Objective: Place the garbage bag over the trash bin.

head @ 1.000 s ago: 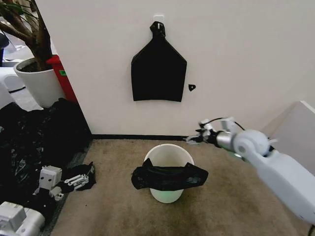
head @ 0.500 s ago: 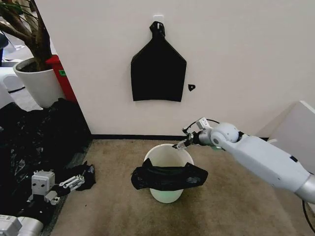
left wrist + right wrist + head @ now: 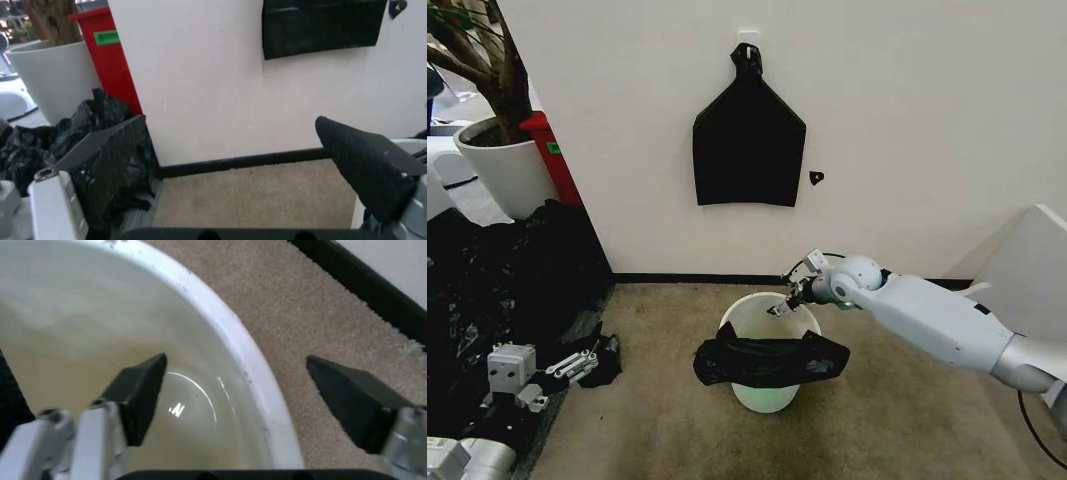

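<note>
The trash bin (image 3: 763,396) is a round white bucket standing on the carpet before the wall. The garbage bag (image 3: 772,361), glossy black and crumpled, lies bunched across the bin's front rim and hangs down its outer side. My right gripper (image 3: 784,306) hovers at the bin's far rim, open. In the right wrist view the gripper (image 3: 243,401) straddles the bin's rim (image 3: 230,342), one finger (image 3: 139,396) inside the bin and the other over the carpet. My left gripper (image 3: 577,368) hovers high by the black sheeting, open with nothing in it (image 3: 233,170).
A flat black bag (image 3: 748,140) hangs on the wall above the bin. Black plastic sheeting (image 3: 497,270) is heaped at the left, beside a red box (image 3: 555,155) and a white plant pot (image 3: 502,165). A white cabinet edge (image 3: 1027,260) stands at the right.
My right arm has swung left and down, bringing its gripper from beside the bin to its far rim. The left gripper has shifted slightly. The bag and bin have not moved.
</note>
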